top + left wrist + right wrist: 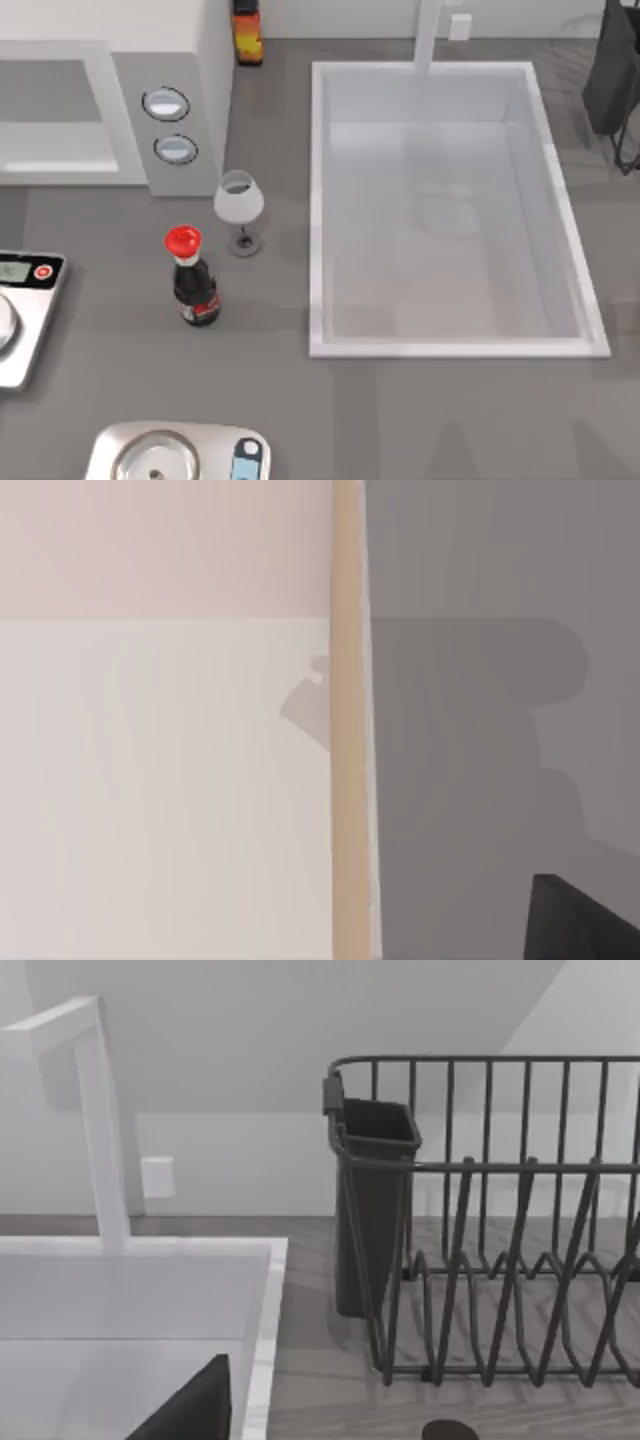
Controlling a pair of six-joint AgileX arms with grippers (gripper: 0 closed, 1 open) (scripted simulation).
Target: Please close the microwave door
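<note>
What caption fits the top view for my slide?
Microwave at the table's back left, glass and sauce bottle in front of it, sink at right.

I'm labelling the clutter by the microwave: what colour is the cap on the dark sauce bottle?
Red; the bottle cap shows best in the top view.

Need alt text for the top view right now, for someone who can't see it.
A white microwave with two knobs sits at the table's upper left, beside a large white sink. Before it stand a wine glass and a red-capped dark bottle; two silver scales lie near the left and bottom edges.
</note>
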